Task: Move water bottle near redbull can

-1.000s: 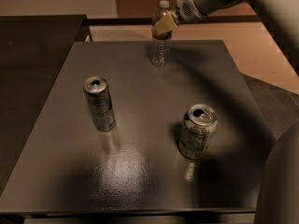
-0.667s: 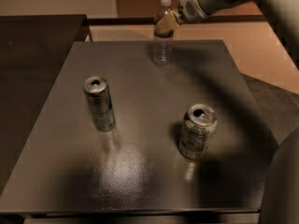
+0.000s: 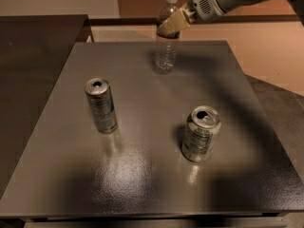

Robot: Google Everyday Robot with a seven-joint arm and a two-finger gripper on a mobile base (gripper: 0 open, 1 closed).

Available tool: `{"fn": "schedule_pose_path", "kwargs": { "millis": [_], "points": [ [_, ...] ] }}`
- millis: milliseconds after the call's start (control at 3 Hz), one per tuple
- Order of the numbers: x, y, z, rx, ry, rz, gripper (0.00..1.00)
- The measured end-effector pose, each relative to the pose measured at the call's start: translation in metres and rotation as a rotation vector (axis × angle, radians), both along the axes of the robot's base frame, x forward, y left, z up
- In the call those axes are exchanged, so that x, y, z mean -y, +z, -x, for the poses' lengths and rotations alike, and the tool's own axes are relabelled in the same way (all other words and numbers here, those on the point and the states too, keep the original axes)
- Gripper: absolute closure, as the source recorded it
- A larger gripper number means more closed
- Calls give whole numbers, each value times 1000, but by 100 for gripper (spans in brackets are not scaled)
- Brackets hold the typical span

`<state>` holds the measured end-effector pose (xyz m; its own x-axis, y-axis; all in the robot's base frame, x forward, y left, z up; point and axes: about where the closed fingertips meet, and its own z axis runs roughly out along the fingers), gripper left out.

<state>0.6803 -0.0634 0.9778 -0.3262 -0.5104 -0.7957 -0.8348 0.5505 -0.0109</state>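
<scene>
The water bottle (image 3: 166, 49) stands upright at the far edge of the dark table (image 3: 142, 175). It is clear and ribbed, with a white cap. My gripper (image 3: 171, 25) comes in from the upper right and sits at the bottle's upper part, over its label band. The redbull can (image 3: 101, 105), tall and slim, stands upright at the table's left middle, well to the left of the bottle and nearer to me.
A wider, stouter silver can (image 3: 200, 134) stands upright at the right middle of the table. A dark counter (image 3: 38, 46) adjoins the table on the left. Tan floor lies beyond the far and right edges.
The gripper has edged a little nearer to me at the bottle's upper part. The bottle has also shifted slightly nearer to me; both cans have not moved.
</scene>
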Motion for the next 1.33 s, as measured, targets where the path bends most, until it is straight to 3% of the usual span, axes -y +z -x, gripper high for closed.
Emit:
{"fn": "schedule_pose_path", "kwargs": {
  "millis": [667,1333],
  "points": [
    [-7,14,71,23,125,1,100],
    [-34,8,128,54,247,46,100]
  ]
}}
